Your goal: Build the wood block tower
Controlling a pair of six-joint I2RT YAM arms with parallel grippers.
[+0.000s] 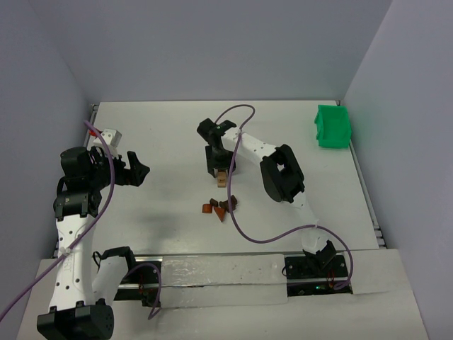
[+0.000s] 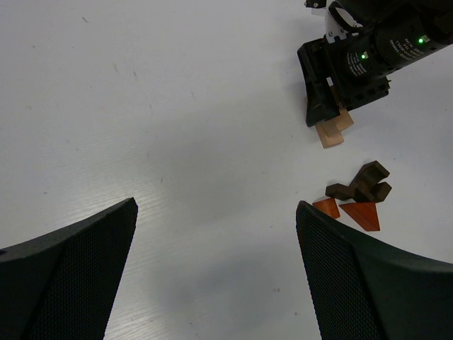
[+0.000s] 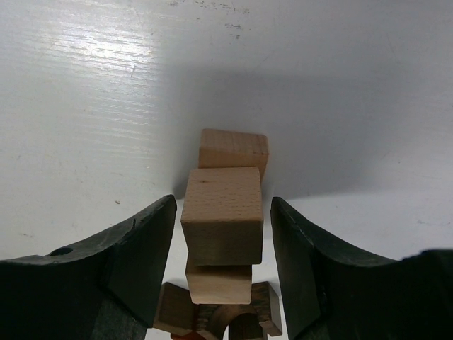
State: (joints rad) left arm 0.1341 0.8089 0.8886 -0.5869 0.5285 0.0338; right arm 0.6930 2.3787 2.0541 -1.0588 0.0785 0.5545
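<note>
From above, the right gripper (image 1: 218, 168) stands over the tower (image 1: 222, 178), with loose blocks (image 1: 220, 206) just nearer the bases. The left gripper (image 1: 139, 171) is well apart. The left wrist view shows it wide open and empty. In the right wrist view, the jaws straddle the top block (image 3: 223, 223), slightly parted with a gap on each side. It is best to rise straight up, brushing neither face.

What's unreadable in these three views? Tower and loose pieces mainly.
Height of the wood block tower: in top external the right end effector covers all but one tan block; in right wrist the blocks overlap one another.
Loose wood blocks: cut off by the bottom edge in right wrist; too small in top external to tell their shapes.
Contents of the green bin: its inside does not show in top external.
</note>
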